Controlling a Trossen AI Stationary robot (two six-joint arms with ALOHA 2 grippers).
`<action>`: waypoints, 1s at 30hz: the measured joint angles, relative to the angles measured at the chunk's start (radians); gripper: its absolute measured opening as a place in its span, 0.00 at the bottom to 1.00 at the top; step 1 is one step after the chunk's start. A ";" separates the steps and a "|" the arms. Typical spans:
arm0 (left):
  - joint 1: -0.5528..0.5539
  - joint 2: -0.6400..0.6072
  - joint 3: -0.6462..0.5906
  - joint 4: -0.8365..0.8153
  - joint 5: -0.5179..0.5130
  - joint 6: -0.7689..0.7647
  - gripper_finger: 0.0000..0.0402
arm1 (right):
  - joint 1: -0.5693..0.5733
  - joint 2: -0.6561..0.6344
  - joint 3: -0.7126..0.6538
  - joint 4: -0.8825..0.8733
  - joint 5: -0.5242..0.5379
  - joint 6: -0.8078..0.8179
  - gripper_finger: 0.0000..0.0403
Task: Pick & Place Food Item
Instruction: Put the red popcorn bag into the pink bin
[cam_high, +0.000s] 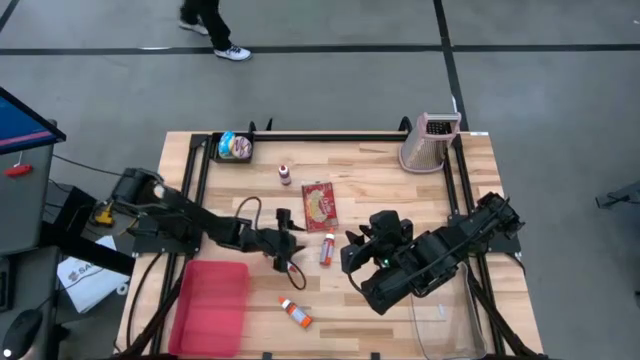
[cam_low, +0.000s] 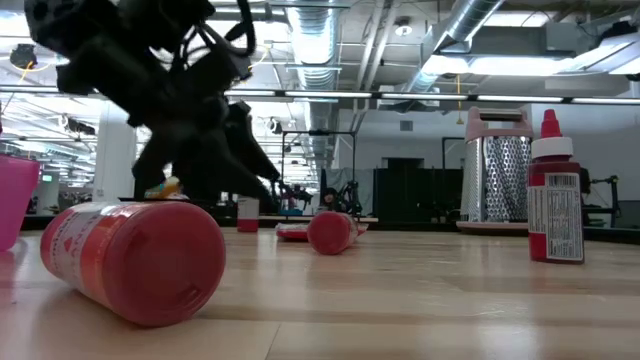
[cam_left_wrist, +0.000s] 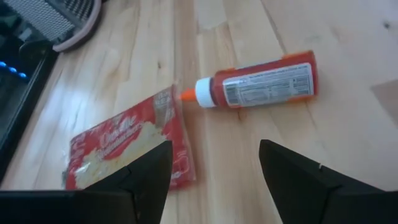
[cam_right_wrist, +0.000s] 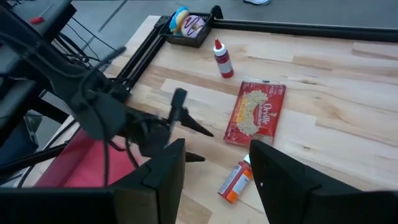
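Observation:
A red sauce bottle (cam_left_wrist: 261, 84) with a white and orange cap lies on its side on the wooden table, next to a flat red popcorn packet (cam_left_wrist: 127, 146). My left gripper (cam_high: 298, 243) is low over the table, left of that bottle (cam_high: 327, 248). Its fingers are open and point toward the bottle and packet (cam_high: 320, 205) with nothing between them. My right gripper (cam_right_wrist: 214, 168) hangs open high above the table's right half, looking down at the same bottle (cam_right_wrist: 236, 180).
A pink tray (cam_high: 210, 305) lies at the near left. A second red bottle (cam_high: 296, 313) lies near the front edge. A small upright red bottle (cam_high: 285, 175), a tub of donuts (cam_high: 236, 146) and a metal grater (cam_high: 430, 142) stand toward the far side.

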 joint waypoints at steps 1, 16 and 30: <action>0.001 0.022 0.000 0.019 -0.001 0.009 0.58 | 0.001 0.000 0.000 0.000 0.000 0.006 0.43; 0.130 0.166 0.088 0.022 0.073 0.039 0.56 | 0.036 0.000 0.000 0.000 -0.001 0.042 0.43; 0.180 0.190 0.182 -0.211 0.093 -0.012 0.48 | 0.047 0.000 0.000 0.000 0.001 0.041 0.43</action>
